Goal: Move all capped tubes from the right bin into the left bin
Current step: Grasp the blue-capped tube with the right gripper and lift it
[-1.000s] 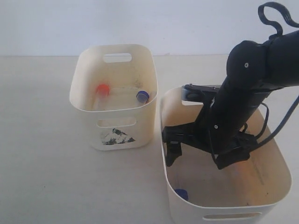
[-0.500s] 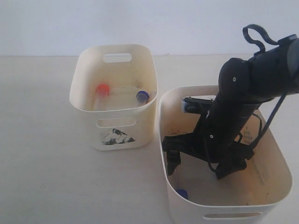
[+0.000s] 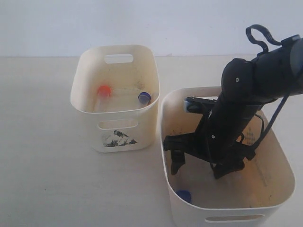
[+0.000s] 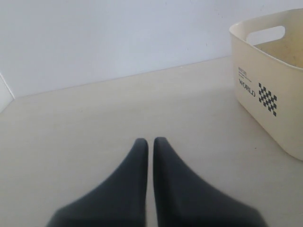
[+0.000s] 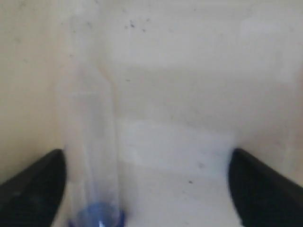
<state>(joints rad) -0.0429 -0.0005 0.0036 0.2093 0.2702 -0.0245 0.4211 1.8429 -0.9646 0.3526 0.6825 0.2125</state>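
Deep inside the right bin (image 3: 227, 213), my right gripper (image 3: 199, 166) hangs open just above the floor. A clear blue-capped tube (image 3: 183, 195) lies in the bin's near left corner. In the right wrist view this tube (image 5: 92, 161) lies by one finger (image 5: 35, 187), inside the wide gap of the right gripper (image 5: 147, 152), untouched. The left bin (image 3: 92, 128), with a torn sticker, holds an orange-capped tube (image 3: 104, 91) and a blue-capped tube (image 3: 144, 98). A fourth tube is not visible. My left gripper (image 4: 150, 141) is shut and empty over the table.
The right arm (image 3: 246, 94) fills much of the right bin and hides part of its floor. The two bins stand almost touching. In the left wrist view a cream bin (image 4: 270, 90) with a checkered label stands beyond the left gripper.
The right arm has sunk lower into the right bin, bringing its open gripper down toward the floor near the blue-capped tube. The tubes and bins have not moved.
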